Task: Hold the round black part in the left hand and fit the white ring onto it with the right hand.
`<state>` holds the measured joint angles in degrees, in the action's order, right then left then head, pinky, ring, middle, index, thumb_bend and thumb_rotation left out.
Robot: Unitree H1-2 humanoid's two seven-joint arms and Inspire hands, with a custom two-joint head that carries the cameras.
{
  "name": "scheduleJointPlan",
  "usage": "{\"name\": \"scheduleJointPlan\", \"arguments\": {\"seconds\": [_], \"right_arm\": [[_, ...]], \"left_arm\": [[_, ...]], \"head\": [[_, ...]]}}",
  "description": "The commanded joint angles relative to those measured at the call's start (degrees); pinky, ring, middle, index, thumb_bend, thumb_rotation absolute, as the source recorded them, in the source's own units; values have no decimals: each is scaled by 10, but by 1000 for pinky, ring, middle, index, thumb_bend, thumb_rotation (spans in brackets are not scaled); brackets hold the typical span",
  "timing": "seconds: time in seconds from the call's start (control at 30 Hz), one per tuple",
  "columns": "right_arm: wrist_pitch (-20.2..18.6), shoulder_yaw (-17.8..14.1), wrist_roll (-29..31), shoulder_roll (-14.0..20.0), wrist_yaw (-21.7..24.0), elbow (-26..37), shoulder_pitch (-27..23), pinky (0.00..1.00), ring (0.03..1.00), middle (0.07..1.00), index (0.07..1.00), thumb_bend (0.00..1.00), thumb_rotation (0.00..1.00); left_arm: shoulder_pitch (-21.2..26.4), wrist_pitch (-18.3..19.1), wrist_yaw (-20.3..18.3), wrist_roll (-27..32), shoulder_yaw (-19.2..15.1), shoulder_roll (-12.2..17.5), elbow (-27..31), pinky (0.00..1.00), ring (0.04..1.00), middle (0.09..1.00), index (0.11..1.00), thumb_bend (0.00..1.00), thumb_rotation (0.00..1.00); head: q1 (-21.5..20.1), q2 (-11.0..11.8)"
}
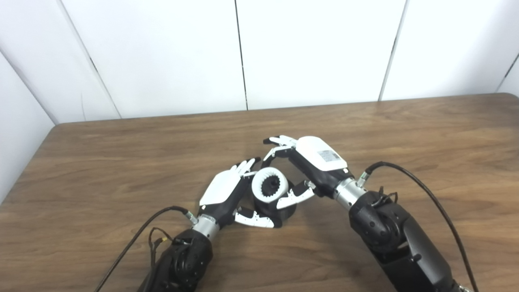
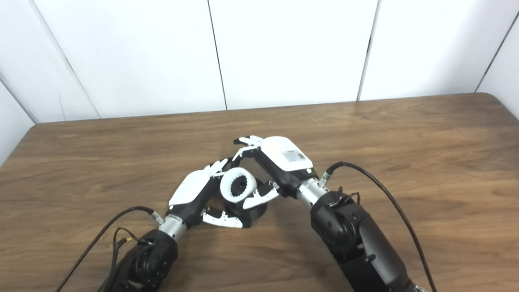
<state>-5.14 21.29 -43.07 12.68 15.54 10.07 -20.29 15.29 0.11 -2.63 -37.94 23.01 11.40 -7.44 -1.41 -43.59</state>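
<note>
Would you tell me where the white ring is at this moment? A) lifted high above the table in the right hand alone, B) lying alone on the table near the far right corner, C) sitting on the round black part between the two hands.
C: the white ring sits on the round black part, with the left hand and the right hand closed around them on either side.

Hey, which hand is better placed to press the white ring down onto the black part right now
Right. The right hand wraps the white ring with fingers behind it and thumb in front, so it can likely push. The left hand is cupped around the round black part below, steadying it on the table.
</note>
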Motion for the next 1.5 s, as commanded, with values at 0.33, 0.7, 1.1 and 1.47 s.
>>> {"name": "scheduleJointPlan", "arguments": {"seconds": [0.33,0.7,1.1,1.47], "right_arm": [[3,-24,2,0,-7,29,-13,852,917,894,619,767,269],[7,-22,1,2,-7,19,-6,858,919,894,621,772,256],[10,-19,4,4,-4,16,-10,854,921,894,618,775,254],[11,-11,1,-2,-2,19,-16,861,924,898,618,760,269]], "left_arm": [[0,17,-19,-18,7,11,10,1000,1000,1000,666,968,368],[1,20,-19,-16,6,6,12,1000,1000,1000,666,976,372],[3,17,-12,-18,7,4,8,1000,1000,1000,662,981,394],[3,22,-19,-16,9,1,10,1000,1000,1000,668,978,390]], "head": [[2,-8],[6,-11],[8,-13],[10,-14]]}}
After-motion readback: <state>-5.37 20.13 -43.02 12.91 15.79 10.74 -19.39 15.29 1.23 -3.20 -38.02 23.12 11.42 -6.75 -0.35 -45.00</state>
